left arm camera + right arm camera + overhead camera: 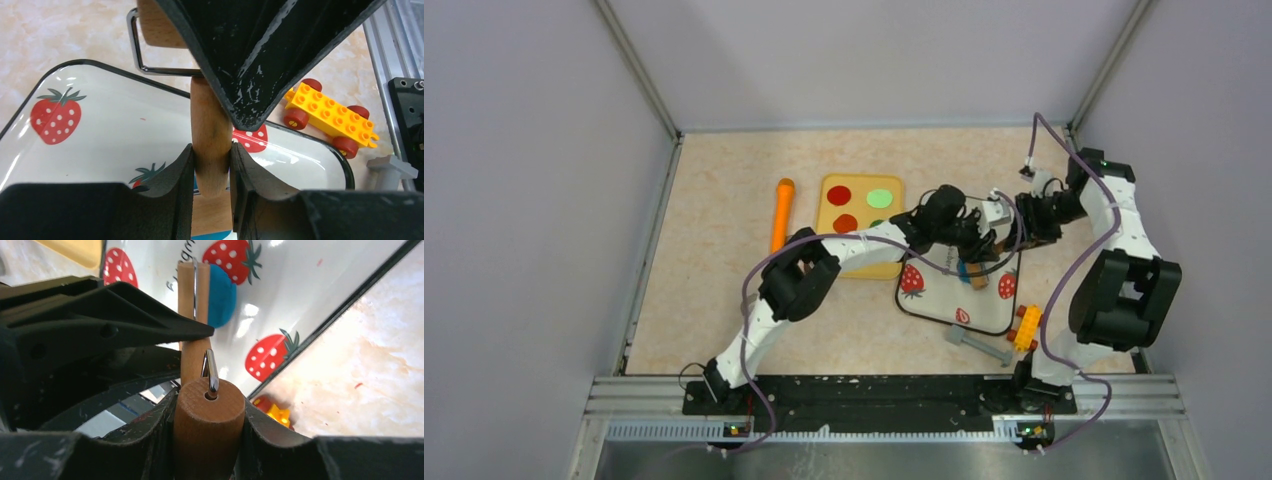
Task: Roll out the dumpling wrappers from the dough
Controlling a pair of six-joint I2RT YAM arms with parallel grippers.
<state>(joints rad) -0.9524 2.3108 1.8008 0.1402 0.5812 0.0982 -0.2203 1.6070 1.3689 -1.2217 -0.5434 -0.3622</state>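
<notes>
Blue soft clay dough lies as a thick lump on the white strawberry-printed tray; I judge that no wrapper is rolled yet. Left jaws and right jaws both pinch the wooden roller.

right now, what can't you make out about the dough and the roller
Top view: the soft blue clay dough is partly covered by the left arm and a wooden block; shape unreadable.
Left wrist: the left fingers and round wooden handle hide nearly all of it.
Right wrist: the handle covers its left edge.
</notes>
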